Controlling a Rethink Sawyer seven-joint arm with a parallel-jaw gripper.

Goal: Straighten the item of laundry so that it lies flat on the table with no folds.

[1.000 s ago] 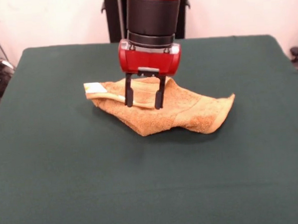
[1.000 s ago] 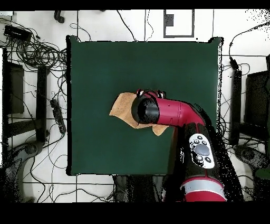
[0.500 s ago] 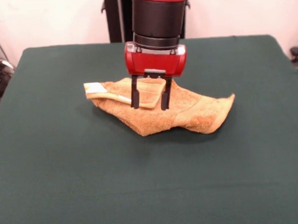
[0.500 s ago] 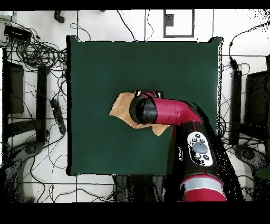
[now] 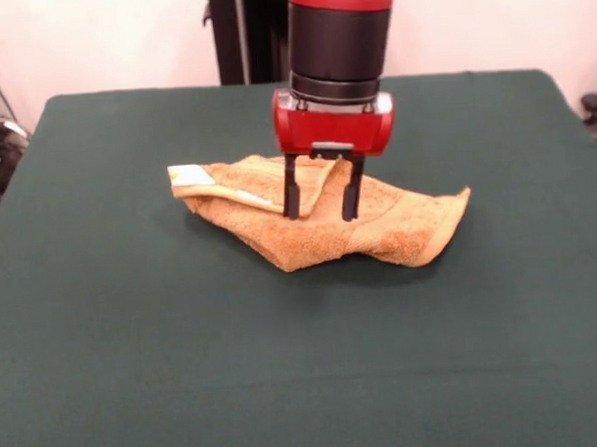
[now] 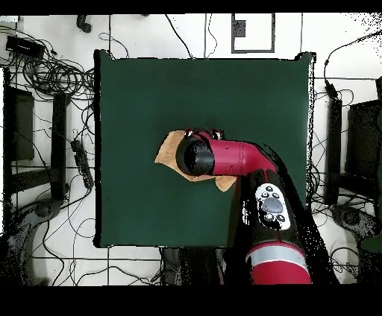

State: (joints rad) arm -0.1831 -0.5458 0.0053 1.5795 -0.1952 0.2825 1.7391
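The orange-tan towel [image 5: 323, 222] lay crumpled and folded directly beneath the gripper [image 5: 322, 197], near the middle of the green table [image 5: 286, 364]. A smoother band with a white label [image 5: 188, 174] stretched from one side right up to the gripper. The gripper's fingers stood spread, released, over the folds. From overhead the arm [image 6: 239, 158] hid much of the towel.

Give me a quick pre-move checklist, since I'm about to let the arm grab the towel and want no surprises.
1. Gripper open: ok, its two fingers stand apart.
2. Gripper over the towel: ok, fingertips at the crumpled middle.
3. Cloth between the fingers: cannot tell, contact is unclear.
4. Towel flat: not ok, folded and bunched, white label at one end.
5. Towel fully on the table: ok, well inside its edges.
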